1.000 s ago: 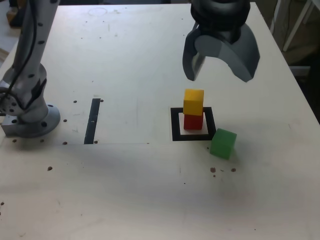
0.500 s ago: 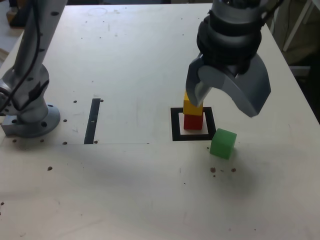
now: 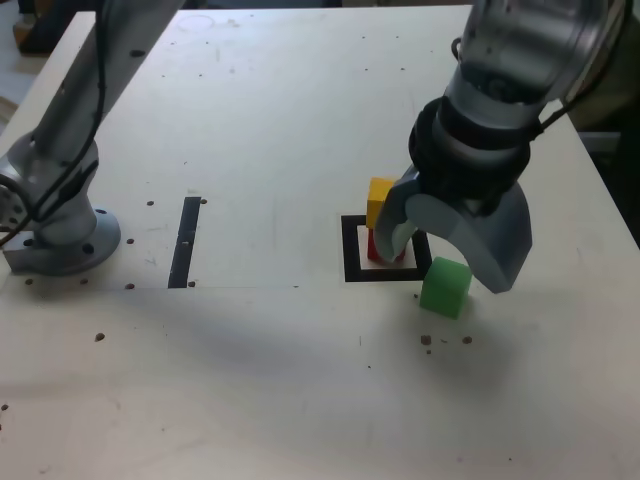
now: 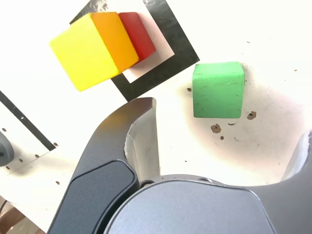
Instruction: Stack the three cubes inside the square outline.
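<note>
I take this for a robotics lab or test bench: my jaws hang over a scuffed, pitted white tabletop [image 3: 270, 380], with a black tape square [image 3: 352, 268] and solid-coloured cubes near them, and a black tape strip [image 3: 185, 242] well apart.

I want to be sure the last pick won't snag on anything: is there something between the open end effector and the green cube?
Nothing visible stands between the end effector and the green cube; only bare tabletop shows there.
</note>
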Action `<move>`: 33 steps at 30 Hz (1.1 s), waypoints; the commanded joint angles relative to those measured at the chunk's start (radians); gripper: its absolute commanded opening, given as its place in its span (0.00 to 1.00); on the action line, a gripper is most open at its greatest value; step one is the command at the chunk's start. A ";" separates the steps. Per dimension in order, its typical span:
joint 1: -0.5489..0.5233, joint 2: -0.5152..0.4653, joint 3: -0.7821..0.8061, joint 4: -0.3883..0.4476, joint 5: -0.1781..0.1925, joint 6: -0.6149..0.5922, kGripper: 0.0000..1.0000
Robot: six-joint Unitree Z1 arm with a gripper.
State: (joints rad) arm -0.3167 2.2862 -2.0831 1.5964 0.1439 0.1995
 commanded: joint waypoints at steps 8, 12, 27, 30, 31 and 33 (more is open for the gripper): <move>0.016 0.053 0.009 0.002 -0.028 -0.006 0.99; 0.020 0.071 0.004 -0.003 -0.037 -0.006 0.98; 0.031 0.111 -0.012 -0.011 -0.054 -0.005 0.91; 0.031 0.114 -0.016 -0.011 -0.058 -0.004 0.88; 0.031 0.116 -0.017 -0.011 -0.060 -0.004 0.88; 0.031 0.118 -0.020 -0.011 -0.064 -0.003 0.85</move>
State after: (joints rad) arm -0.2867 2.3979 -2.0976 1.5800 0.0831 0.1952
